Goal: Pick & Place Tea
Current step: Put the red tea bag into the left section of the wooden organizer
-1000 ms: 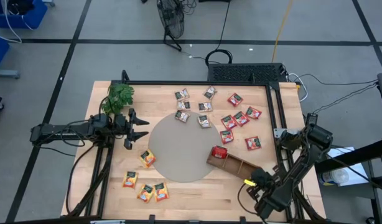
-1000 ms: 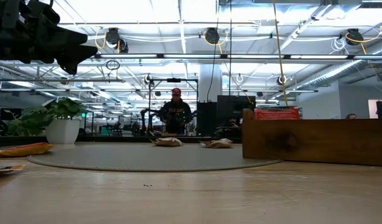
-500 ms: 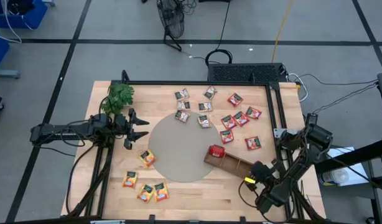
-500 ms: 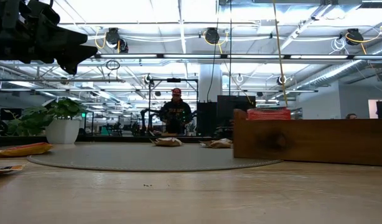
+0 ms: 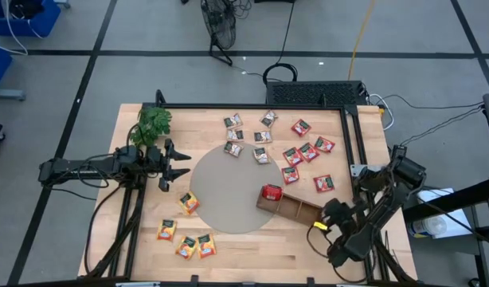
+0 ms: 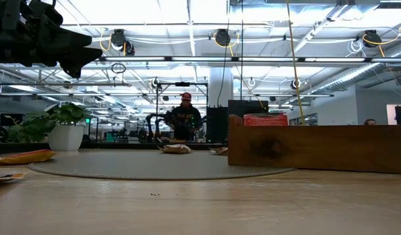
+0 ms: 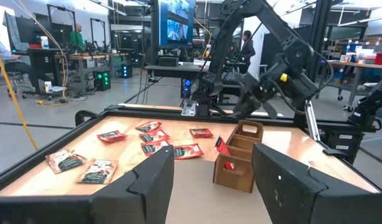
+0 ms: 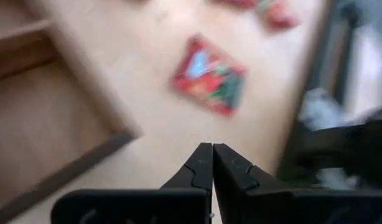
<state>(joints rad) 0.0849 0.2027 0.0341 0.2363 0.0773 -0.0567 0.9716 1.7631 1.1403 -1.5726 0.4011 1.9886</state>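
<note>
Right gripper [image 5: 330, 214] clenched empty at the wooden tray's [image 5: 296, 209] outer end, likely nudging it; left gripper [image 5: 179, 163] spread wide, waiting well apart from tray; one red sachet [image 5: 271, 192] in tray's end compartment; other tea sachets [image 5: 307, 151] lay loose beyond tray.

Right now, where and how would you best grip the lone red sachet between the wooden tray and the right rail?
The red sachet lies flat on the bare table, clear of the tray. Probably come straight down with open fingers and pinch two opposite edges. The right gripper nearest it is shut.
</note>
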